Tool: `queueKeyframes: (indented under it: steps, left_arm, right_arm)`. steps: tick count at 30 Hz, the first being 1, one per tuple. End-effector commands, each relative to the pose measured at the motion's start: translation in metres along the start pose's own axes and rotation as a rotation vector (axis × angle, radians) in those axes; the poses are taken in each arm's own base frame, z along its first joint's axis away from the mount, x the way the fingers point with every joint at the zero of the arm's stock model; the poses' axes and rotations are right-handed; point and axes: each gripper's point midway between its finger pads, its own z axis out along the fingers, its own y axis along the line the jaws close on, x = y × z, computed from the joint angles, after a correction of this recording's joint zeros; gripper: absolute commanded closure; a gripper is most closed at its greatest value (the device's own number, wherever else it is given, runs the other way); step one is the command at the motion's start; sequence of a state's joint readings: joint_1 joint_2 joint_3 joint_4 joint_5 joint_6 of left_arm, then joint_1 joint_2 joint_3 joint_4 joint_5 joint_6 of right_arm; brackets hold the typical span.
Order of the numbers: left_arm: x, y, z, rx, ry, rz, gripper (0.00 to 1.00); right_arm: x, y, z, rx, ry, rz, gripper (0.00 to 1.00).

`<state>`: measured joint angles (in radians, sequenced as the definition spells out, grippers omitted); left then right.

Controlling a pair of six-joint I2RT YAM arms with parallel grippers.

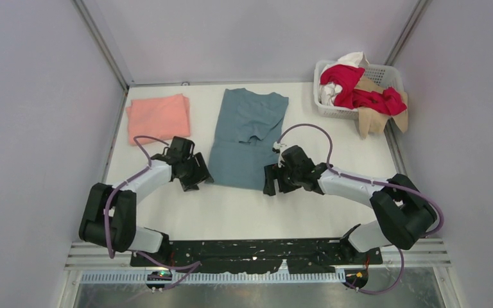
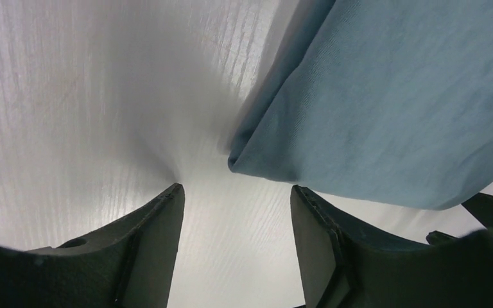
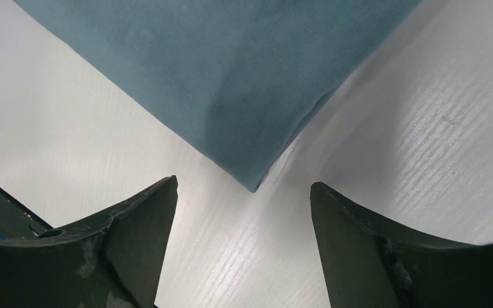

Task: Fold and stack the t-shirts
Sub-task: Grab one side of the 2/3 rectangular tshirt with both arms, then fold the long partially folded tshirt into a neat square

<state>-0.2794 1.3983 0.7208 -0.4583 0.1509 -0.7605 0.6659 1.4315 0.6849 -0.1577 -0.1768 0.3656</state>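
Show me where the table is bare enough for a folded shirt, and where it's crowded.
Widest bare patch: the white table between the dusty blue-grey t-shirt's near hem and the arm bases. Another lies between that shirt and the white lattice basket. Crowded: the shirt's near corners, where the open left gripper and right gripper sit; the folded salmon-pink shirt fills far left.

Two black-and-white arms are sharing one black base plate.
The left arm and right arm are showing white link shells between bulky black joint housings, each trailing a purple cable. The left gripper and right gripper are showing dark matte fingers, pale-scuffed, each with a round hole.
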Motion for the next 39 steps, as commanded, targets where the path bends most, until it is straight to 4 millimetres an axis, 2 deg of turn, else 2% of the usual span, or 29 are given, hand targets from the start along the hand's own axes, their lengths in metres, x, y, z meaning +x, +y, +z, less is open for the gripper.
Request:
queueKeyframes:
  steps: [1, 3, 6, 10, 14, 17, 18, 20, 22, 25, 29, 31, 33, 36, 39]
  left_arm:
    - [-0.007, -0.015, 0.009, 0.068, -0.012, -0.004, 0.41]
    - [-0.008, -0.015, 0.014, 0.065, -0.007, -0.006, 0.47]
    - [-0.009, -0.017, 0.021, 0.067, 0.008, -0.005, 0.62]
    - [-0.010, -0.018, 0.027, 0.065, 0.023, -0.001, 0.99]
    - [-0.008, -0.022, 0.031, 0.094, 0.031, -0.004, 1.00]
    - [-0.005, -0.021, 0.030, 0.105, 0.023, -0.009, 1.00]
    - [-0.004, -0.019, 0.028, 0.103, 0.020, -0.009, 1.00]
    - [-0.002, -0.016, 0.024, 0.100, 0.008, -0.013, 1.00]
    - [-0.001, -0.012, 0.018, 0.096, -0.021, -0.012, 1.00]
    - [0.002, -0.011, 0.003, 0.132, -0.072, 0.014, 1.00]
    - [0.023, 0.002, -0.013, 0.141, -0.096, 0.047, 1.00]
    - [0.039, 0.015, -0.020, 0.138, -0.095, 0.042, 1.00]
    - [0.052, 0.019, -0.033, 0.163, -0.096, 0.042, 1.00]
    - [0.069, 0.023, -0.059, 0.213, -0.127, 0.050, 1.00]
    - [0.067, 0.014, -0.099, 0.351, -0.283, 0.078, 1.00]
  right_arm:
    - [-0.010, 0.003, 0.004, -0.003, -0.061, -0.016, 0.21]
    - [-0.008, 0.002, 0.006, 0.004, -0.057, -0.023, 0.24]
    - [-0.008, -0.001, 0.009, 0.024, -0.063, -0.029, 0.28]
    - [-0.006, 0.000, 0.015, 0.038, -0.046, -0.045, 0.43]
    - [0.006, -0.001, 0.022, 0.052, 0.001, -0.060, 0.49]
    - [0.011, -0.003, 0.024, 0.065, 0.020, -0.053, 0.65]
    - [0.012, -0.002, 0.024, 0.060, 0.024, -0.056, 0.74]
    - [0.015, 0.001, 0.021, 0.052, 0.033, -0.062, 0.85]
    - [0.018, 0.004, 0.017, 0.042, 0.043, -0.070, 0.92]
    - [0.026, 0.010, 0.007, 0.013, 0.074, -0.073, 0.94]
    - [0.034, 0.036, -0.020, -0.115, 0.095, -0.076, 0.94]
    - [0.046, 0.054, -0.036, -0.199, 0.134, -0.089, 0.94]
    - [0.064, 0.070, -0.054, -0.278, 0.199, -0.104, 0.94]
    - [0.085, 0.086, -0.077, -0.335, 0.265, -0.139, 0.94]
    - [0.088, 0.112, -0.107, -0.444, 0.263, -0.170, 0.94]
